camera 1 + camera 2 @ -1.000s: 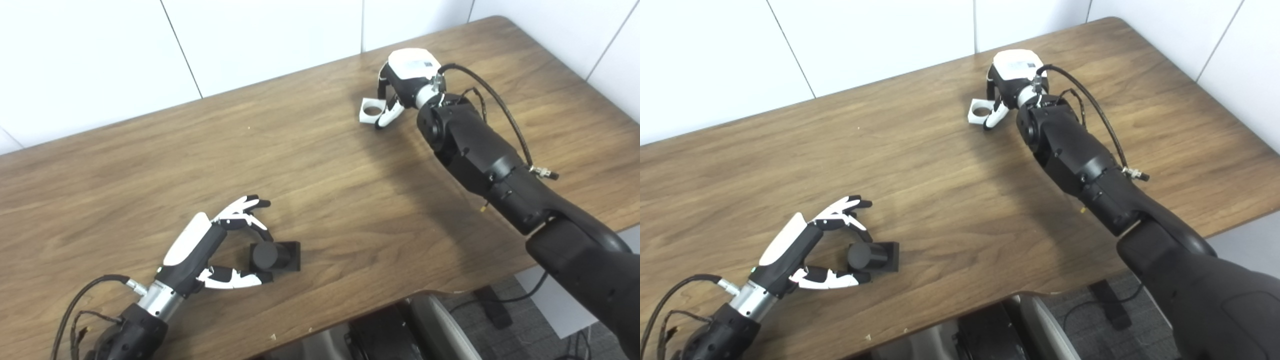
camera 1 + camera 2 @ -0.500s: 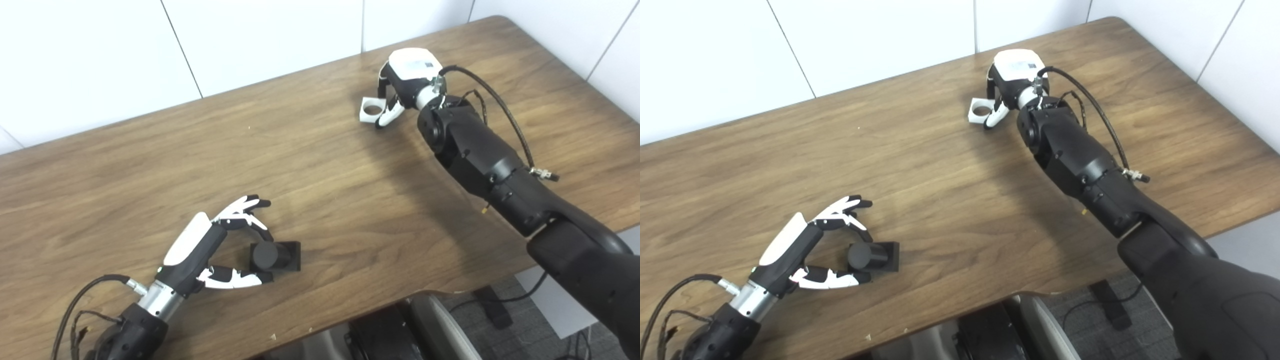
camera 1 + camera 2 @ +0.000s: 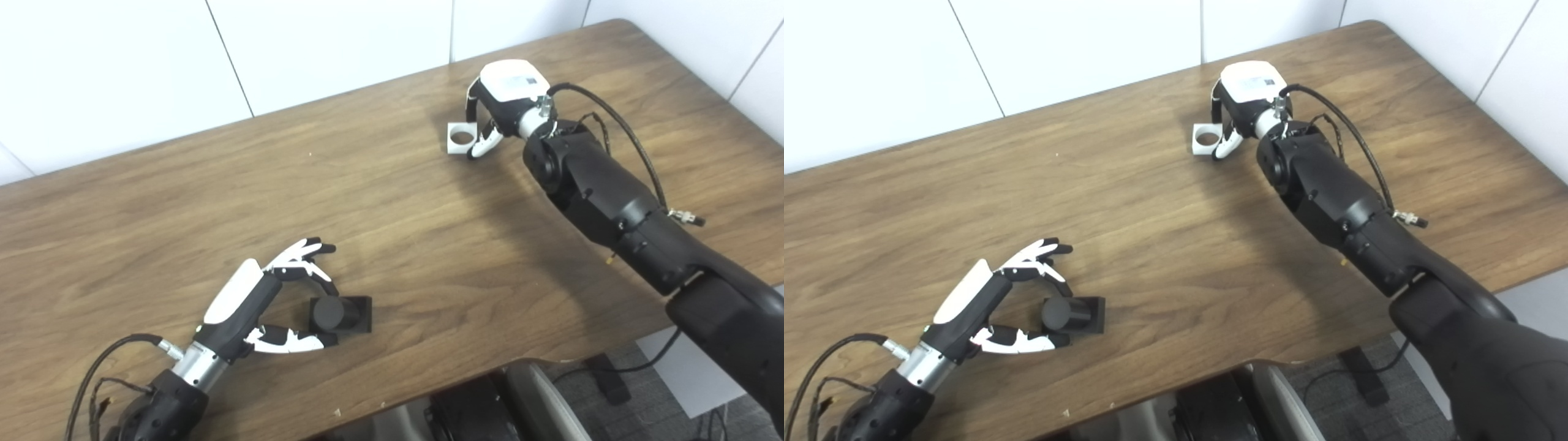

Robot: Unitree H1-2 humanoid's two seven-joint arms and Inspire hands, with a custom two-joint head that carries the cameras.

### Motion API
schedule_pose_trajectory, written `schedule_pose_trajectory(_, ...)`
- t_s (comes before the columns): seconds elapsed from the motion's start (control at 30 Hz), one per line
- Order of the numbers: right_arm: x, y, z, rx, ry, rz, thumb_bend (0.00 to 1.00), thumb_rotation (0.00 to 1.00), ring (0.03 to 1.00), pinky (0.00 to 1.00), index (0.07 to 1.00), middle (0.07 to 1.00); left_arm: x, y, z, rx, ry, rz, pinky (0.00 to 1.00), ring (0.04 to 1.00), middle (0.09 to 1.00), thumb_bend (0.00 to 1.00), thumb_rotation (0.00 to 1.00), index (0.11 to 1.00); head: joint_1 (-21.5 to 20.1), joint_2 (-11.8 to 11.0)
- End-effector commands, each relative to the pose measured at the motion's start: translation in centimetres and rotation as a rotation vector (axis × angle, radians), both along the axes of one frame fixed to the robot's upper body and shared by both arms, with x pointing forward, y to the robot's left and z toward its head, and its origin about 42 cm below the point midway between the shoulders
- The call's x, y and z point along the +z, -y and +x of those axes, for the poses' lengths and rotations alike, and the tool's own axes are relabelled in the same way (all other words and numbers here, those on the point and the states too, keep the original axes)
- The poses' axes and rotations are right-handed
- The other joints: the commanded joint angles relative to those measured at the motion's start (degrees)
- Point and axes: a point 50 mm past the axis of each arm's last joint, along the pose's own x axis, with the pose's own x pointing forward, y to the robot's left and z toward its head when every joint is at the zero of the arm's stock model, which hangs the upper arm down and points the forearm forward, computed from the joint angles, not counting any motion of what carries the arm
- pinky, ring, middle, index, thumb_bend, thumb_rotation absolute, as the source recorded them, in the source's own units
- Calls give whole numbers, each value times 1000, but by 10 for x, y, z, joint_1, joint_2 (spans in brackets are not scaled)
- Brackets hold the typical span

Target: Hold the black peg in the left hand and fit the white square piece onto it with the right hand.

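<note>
Our left hand (image 3: 263,306) lay low on the table (image 3: 392,233), fingers spread wide, one set above the black peg (image 3: 334,312) and the thumb just below it; it held the peg between the two. Our right hand (image 3: 499,107) was at the far side of the table with its fingers curled round the near edge of the white square piece (image 3: 460,137); whether the piece was pinched or only touched, we could not tell. We judged both grasps to be in hand, neither object raised. Next, the left hand needed only to keep holding the peg, and the right to carry the piece across, the two being well apart. The peg was a matte black cylinder on a square base. The piece was a flat white square with a round hole. The table was smooth brown wood grain.
</note>
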Motion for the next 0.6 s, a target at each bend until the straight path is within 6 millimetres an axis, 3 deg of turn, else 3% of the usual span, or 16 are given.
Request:
schedule_pose_trajectory(0.0, 1, 8, -6, 20, -40, -18, 519, 144, 806, 720, 481, 757, -25, -21, -7, 20, -124, 145, 805, 951, 880, 518, 65, 491, 0, 2)
schedule_pose_trajectory(0.57, 34, -7, -14, 140, 35, 24, 519, 139, 779, 720, 479, 746, -24, -19, -8, 22, -131, 146, 808, 952, 880, 518, 62, 491, 7, 5)
